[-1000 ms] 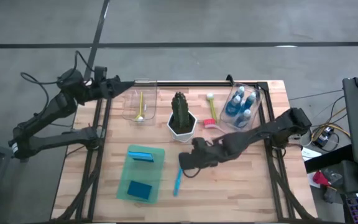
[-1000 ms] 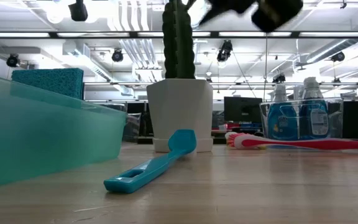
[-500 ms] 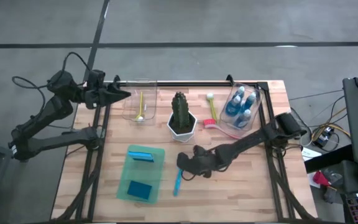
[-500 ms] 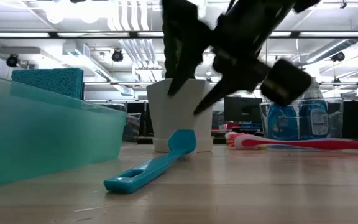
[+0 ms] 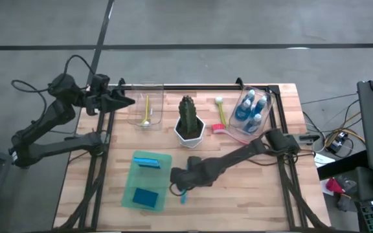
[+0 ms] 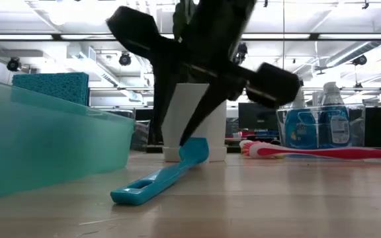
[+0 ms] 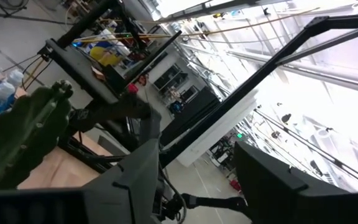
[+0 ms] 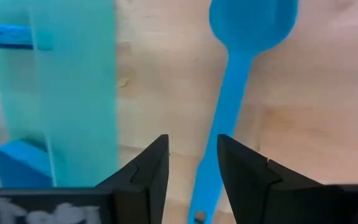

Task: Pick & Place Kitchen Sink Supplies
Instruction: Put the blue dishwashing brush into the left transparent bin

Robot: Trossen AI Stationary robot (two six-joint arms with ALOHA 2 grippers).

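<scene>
Right gripper [image 8: 191,165]: fingers parted, nothing held, poised directly above the blue long-handled brush [image 8: 229,106], with the handle running through the gap between the fingers. The brush lies flat on the wooden table [image 5: 238,194], just beside the translucent green tray [image 5: 164,158], which holds two blue sponges [image 5: 146,197].

Assessment: the brush looks light, rigid plastic, thin and smooth; liable to skid or pivot if pinched off-centre. Best hold is judged to be mid-handle, fingers across its narrow width.

Right arm reaches low across the table from the right edge, wrist pitched downward. Left gripper [image 5: 125,100] waits open, raised at the far-left corner.
</scene>
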